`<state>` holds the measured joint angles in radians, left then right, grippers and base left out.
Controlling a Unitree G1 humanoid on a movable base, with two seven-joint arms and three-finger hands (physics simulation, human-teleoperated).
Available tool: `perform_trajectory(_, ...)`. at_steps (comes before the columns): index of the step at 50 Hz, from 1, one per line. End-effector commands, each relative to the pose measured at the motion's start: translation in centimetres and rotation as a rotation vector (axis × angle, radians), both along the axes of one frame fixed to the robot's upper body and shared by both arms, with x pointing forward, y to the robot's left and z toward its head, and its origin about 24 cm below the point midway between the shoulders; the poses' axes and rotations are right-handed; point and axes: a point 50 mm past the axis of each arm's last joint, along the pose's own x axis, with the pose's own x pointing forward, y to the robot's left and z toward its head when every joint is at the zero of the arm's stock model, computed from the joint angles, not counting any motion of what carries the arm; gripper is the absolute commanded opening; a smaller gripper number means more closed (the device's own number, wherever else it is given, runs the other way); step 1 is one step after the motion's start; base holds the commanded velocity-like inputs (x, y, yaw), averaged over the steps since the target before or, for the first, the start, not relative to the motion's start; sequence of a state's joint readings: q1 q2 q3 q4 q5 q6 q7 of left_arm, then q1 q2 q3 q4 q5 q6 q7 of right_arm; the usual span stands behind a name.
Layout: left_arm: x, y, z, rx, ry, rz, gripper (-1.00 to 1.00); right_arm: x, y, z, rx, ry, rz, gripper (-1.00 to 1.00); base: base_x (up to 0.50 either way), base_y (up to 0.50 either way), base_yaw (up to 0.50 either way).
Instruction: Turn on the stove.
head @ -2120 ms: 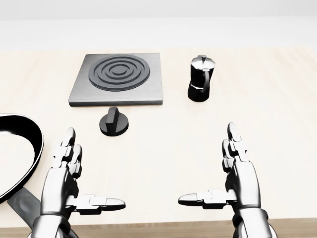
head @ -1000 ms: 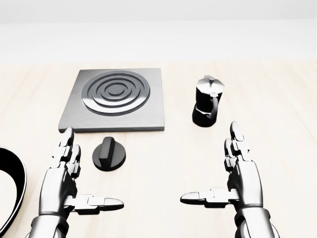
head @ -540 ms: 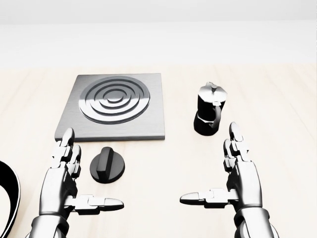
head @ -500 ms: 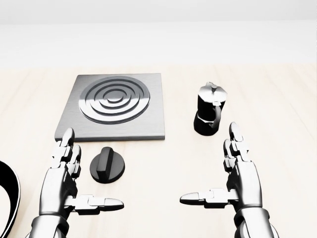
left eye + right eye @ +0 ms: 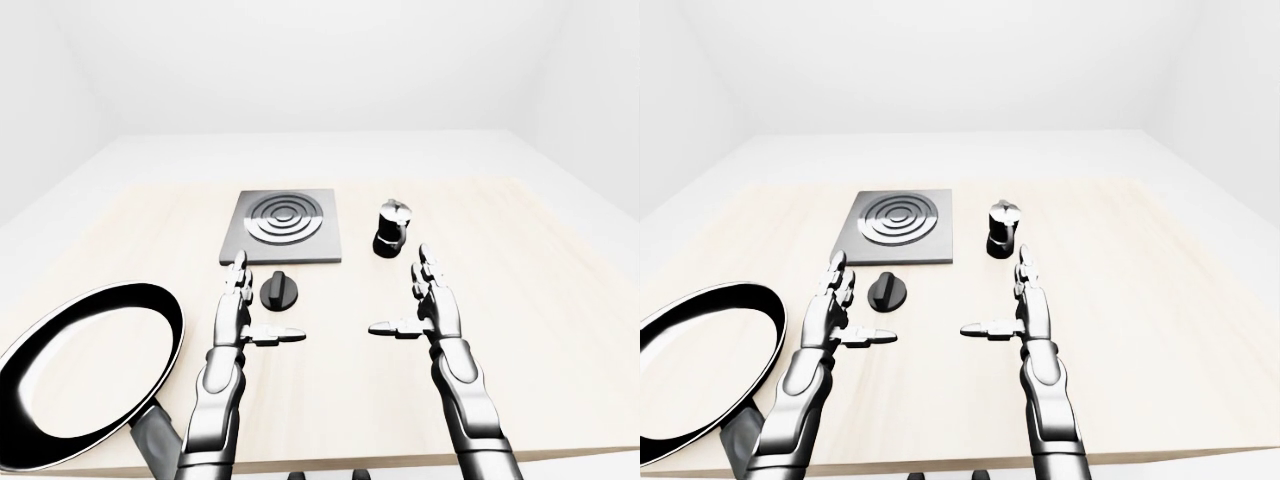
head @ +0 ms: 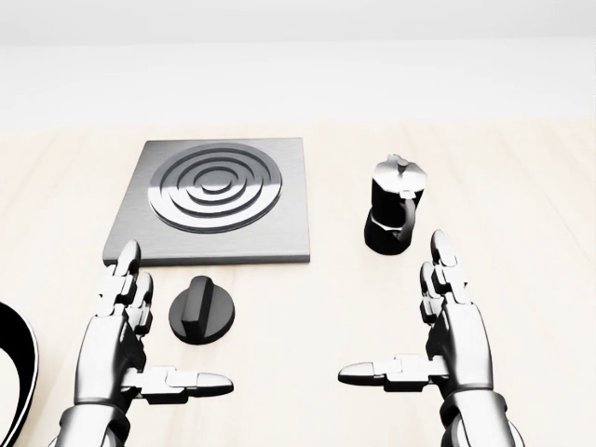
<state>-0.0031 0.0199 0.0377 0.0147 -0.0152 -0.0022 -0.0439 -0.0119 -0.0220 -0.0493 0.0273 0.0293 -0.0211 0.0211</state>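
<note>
A pale wooden surface (image 6: 521,186) was seen carrying all the things, and the stove (image 6: 215,198), a flat grey square plate with raised concentric rings, was taken as the landmark. In the head view it lay toward the upper left of the picture. Its black round knob (image 6: 202,311), with a raised bar across the top, was found just below the stove's lower edge, apart from the plate and lying on the surface. A black and silver moka pot (image 6: 394,205) was stood upright to the right of the stove, near its right edge but not touching it. Well away from the stove, to its lower left in the left-eye view, a large black frying pan (image 5: 90,371) with a pale inside was seen, its handle reaching past the near edge of the surface.

The left robot hand (image 6: 119,343) was held below the stove and just left of the knob, its fingers spread and straight, the thumb stretched sideways, nothing gripped. The right robot hand (image 6: 447,335) was held below the moka pot, to the lower right of the stove, likewise spread wide and empty. Neither was touching the knob.
</note>
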Motion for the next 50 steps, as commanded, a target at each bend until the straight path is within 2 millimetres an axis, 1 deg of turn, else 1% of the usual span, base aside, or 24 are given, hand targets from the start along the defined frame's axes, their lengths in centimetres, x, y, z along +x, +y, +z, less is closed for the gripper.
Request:
perform_trajectory(1, 0.0, 0.0, -0.1, 0.0, 0.001, -0.001, 1.0, 0.0, 0.0, 0.0, 0.0, 0.0, 0.0, 1.0, 0.0, 0.0, 0.0)
perform_trajectory(12, 0.1, 0.0, -0.3, -0.003, 0.012, -0.002, 1.0, 0.0, 0.0, 0.0, 0.001, 0.0, 0.001, 1.0, 0.0, 0.0, 0.0)
perform_trajectory(22, 0.7, 0.0, -0.6, 0.004, 0.047, -0.003, 1.0, 0.2, 0.0, -0.2, 0.005, 0.009, 0.0, 1.0, 0.0, 0.0, 0.0)
perform_trajectory(50, 3.3, 0.7, -2.1, 0.05, 0.108, 0.021, 1.0, 0.3, -0.1, -0.3, 0.009, 0.025, -0.006, 1.0, 0.0, 0.0, 0.0)
